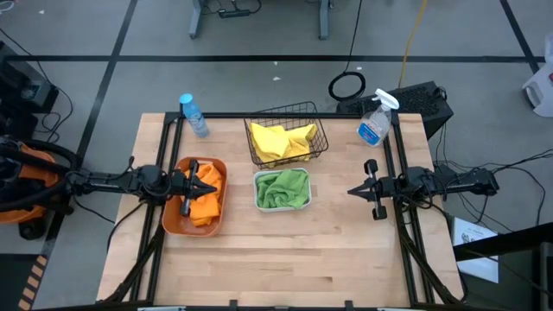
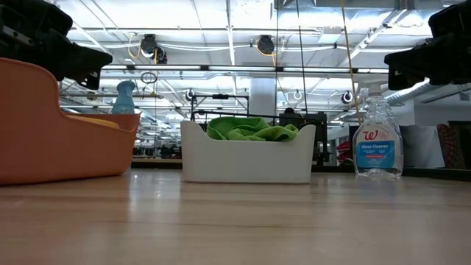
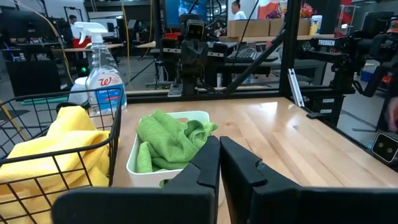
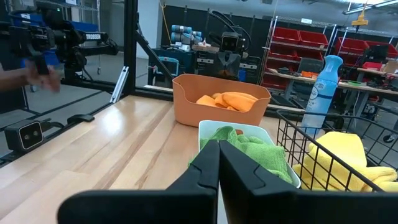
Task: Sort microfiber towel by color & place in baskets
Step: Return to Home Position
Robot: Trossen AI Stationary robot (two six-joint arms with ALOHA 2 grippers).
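Observation:
Orange towels (image 1: 206,204) lie in the orange tub (image 1: 166,220) at the left. A green towel (image 1: 282,188) fills the white bin (image 1: 257,204) at the centre. A yellow towel (image 1: 281,140) lies in the black wire basket (image 1: 251,154) behind it. My left gripper (image 1: 214,183) is shut with nothing in it and points level over the orange tub toward the white bin (image 3: 198,116). My right gripper (image 1: 350,191) is also shut with nothing in it. It hangs level to the right of the white bin (image 4: 208,126), clear of the table.
A glass-cleaner spray bottle (image 1: 373,127) stands at the far right of the table. A blue bottle (image 1: 193,115) stands at the far left, behind the tub. Bare wood (image 1: 285,259) stretches along the near half of the table.

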